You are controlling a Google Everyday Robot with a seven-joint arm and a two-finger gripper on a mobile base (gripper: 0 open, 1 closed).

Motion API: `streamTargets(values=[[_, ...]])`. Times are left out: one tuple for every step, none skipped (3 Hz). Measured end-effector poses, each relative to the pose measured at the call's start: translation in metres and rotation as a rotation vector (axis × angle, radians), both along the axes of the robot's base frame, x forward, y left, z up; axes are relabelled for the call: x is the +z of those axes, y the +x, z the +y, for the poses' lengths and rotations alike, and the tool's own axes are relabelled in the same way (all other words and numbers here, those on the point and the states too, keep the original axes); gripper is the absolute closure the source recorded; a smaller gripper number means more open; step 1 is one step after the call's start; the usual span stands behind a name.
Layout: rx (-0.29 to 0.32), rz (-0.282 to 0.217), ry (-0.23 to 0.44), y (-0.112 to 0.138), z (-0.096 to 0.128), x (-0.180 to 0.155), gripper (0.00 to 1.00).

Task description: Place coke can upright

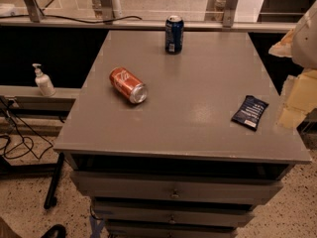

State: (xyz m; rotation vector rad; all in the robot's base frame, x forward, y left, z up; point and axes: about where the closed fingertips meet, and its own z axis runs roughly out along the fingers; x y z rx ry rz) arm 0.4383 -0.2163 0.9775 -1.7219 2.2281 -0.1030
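The coke can (128, 85), red-orange with white script and a silver end, lies on its side on the left part of the grey cabinet top (198, 83), its silver end facing the front right. My gripper (293, 108) is at the right edge of the view, beside the cabinet's right edge and far to the right of the coke can. It holds nothing that I can see.
A dark blue can (174, 34) stands upright near the back edge. A dark blue packet (249, 112) lies flat near the right edge, close to my gripper. A white pump bottle (44, 81) stands on a ledge to the left. Drawers (173, 190) are below the top.
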Motion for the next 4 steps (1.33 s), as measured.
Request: streamTargets(values=[[0.0, 0.0, 0.0, 0.0, 0.0, 0.0, 0.0], [-0.008, -0.022, 0.021, 0.009, 0.008, 0.002, 0.0], [-0.066, -0.067, 0.092, 0.043, 0.025, -0.002, 0.0], [-0.164, -0.102, 0.189, 0.097, 0.052, -0.01, 0.0]])
